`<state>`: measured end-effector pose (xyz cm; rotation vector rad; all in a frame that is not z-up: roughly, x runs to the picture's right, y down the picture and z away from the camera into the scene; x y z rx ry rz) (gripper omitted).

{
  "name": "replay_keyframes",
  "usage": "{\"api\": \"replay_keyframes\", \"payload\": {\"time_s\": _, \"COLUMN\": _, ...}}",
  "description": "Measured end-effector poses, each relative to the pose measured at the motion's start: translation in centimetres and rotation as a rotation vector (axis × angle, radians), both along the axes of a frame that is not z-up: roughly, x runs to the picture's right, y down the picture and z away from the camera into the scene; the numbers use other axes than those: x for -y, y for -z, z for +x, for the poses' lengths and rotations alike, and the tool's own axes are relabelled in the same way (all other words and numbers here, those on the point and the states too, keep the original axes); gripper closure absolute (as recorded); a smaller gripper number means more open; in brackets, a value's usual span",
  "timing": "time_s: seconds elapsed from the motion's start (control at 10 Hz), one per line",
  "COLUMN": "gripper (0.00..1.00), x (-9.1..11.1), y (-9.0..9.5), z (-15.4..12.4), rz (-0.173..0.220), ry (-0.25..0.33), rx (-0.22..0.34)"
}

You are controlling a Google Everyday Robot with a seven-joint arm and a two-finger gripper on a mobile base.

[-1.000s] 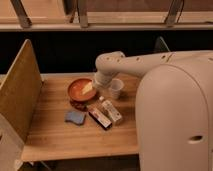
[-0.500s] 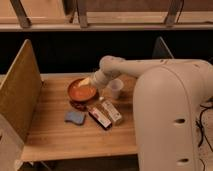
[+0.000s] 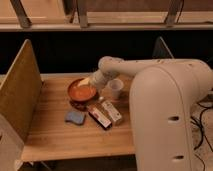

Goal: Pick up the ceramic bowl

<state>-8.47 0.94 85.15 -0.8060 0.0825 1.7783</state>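
A pale wooden plank bench [image 3: 50, 135] fills the middle under dim, warm light. A tan upright board panel [image 3: 20, 90] stands along its left edge. Behind runs a dark wall band [image 3: 65, 55] - above it a pale ledge [image 3: 125, 26] crossed by grey slanted metal posts [image 3: 20, 12]. Black cables [image 3: 205, 125] trail at the right.

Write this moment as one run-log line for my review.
gripper: open, at right rim of ceramic bowl | ceramic bowl: resting on table, not lifted
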Motion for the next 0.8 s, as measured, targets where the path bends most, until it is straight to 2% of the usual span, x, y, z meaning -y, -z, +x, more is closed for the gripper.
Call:
{"api": "replay_keyframes", "payload": {"time_s": 0.2, "gripper": 0.20, "x": 1.0, "y": -0.9, "z": 1.3, "rz": 0.011, "ry": 0.006, "rx": -0.049}}
{"api": "replay_keyframes", "payload": {"time_s": 0.4, "gripper": 0.20, "x": 1.3, "y": -1.3, "z": 0.9, "rz": 0.017, "ry": 0.026, "rx": -0.065}}
{"api": "replay_keyframes", "payload": {"time_s": 0.6, "gripper": 0.20, "x": 0.5, "y": -1.9, "z": -0.4, "rz": 0.009, "ry": 0.057, "rx": -0.073}}
{"api": "replay_keyframes", "payload": {"time_s": 0.8, "gripper": 0.20, "x": -0.4, "y": -3.4, "z": -0.6, "rz": 0.006, "ry": 0.091, "rx": -0.118}}
